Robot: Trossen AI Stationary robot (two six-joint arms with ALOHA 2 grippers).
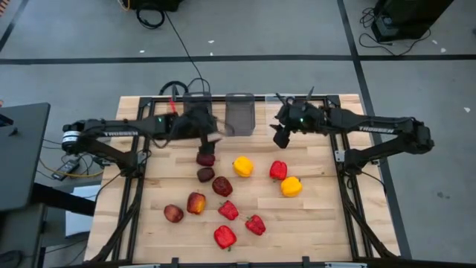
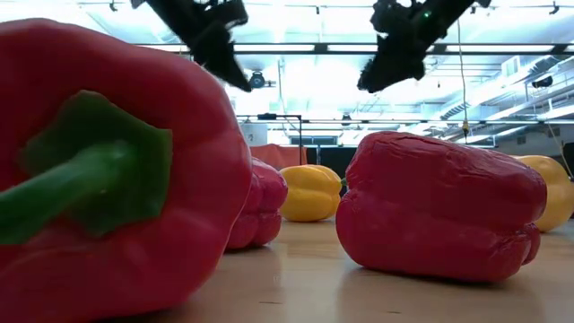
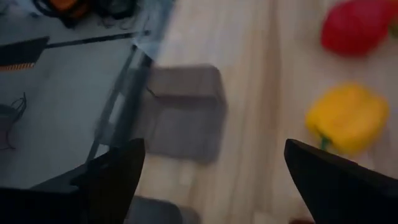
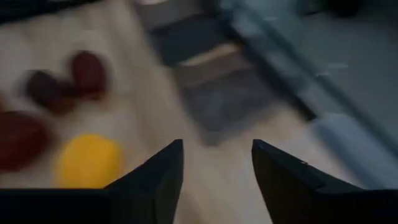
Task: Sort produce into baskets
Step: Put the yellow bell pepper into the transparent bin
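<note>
The worktop (image 1: 312, 216) spreads pale and wooden under both my arms, and everything I am sorting sits on it. At its far edge stand the baskets: a smoky grey bin (image 1: 239, 114) in the middle, and another dark one (image 1: 195, 104) just beside it, partly hidden by my left arm.

My left gripper (image 1: 210, 138) hangs above the worktop close to those bins, its fingers (image 3: 112, 180) spread wide and empty; its wrist camera looks past them at a grey bin (image 3: 185, 112) and a yellow pepper (image 3: 348, 118). My right gripper (image 1: 281, 137) hovers on the other side of the middle bin, fingers (image 4: 152, 177) likewise apart and holding nothing.

The produce lies loose toward the middle and near side. A dark apple (image 1: 205, 158) sits just below my left gripper, with another (image 1: 205, 174) and a third (image 1: 222, 186) trailing toward the near edge. A yellow pepper (image 1: 242, 166) and a red pepper (image 1: 277, 170) lie between my two arms, and a second yellow pepper (image 1: 291, 186) sits just beside the red one. Nearer the front are a red-yellow apple (image 1: 196, 202), a red apple (image 1: 173, 214), and three red peppers (image 1: 224, 237) clustered together.
</note>
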